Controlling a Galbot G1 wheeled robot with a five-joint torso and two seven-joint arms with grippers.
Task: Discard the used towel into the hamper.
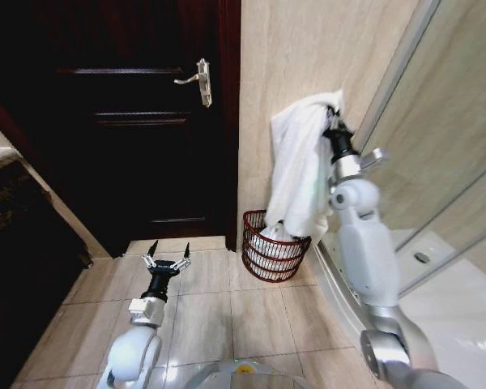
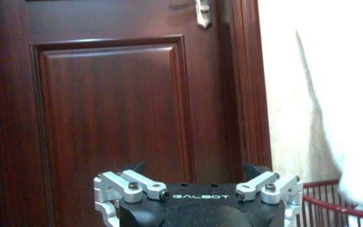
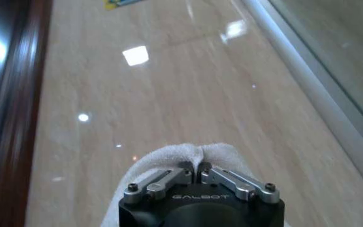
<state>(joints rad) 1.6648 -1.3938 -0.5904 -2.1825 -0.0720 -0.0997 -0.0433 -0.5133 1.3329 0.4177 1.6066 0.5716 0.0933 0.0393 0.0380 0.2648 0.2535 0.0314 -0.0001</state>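
Right gripper (image 1: pixel 334 116) jaws clamped on towel (image 1: pixel 296 166) above hamper (image 1: pixel 271 247) — left gripper (image 1: pixel 167 253) jaws spread, empty, low.

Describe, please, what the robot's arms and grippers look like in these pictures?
Both arms have smooth white rounded shells with grey joint rings, narrowing to black wrists. The left gripper has a black body, silver metal linkages with dark screws and pointed black fingertips. The right gripper has the same silver links; each black body carries the lettering GALBOT in the wrist views. No loose cables show.
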